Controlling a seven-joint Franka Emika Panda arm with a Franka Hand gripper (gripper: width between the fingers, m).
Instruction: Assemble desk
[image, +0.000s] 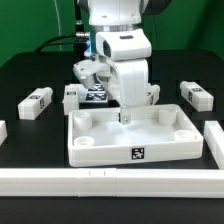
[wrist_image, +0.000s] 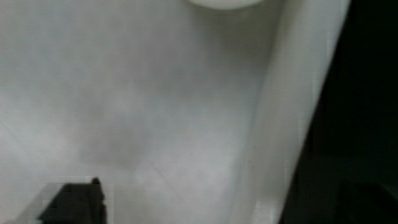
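tabletop (image: 100, 150) — white, black-white square tag | legs (image: 37, 102) — white, black-white tags | table (image: 25, 70) black | rail (image: 110, 183) white | arm (image: 125, 45) white

table (image: 30, 140): we see a black top | long white rail (image: 60, 181): along its front edge | marker board (image: 96, 96): probably the tagged patch further back, mostly hidden | backdrop (image: 40, 20): green

A white tabletop (wrist_image: 125, 110) with raised rim (wrist_image: 267, 120) lies mid-view.
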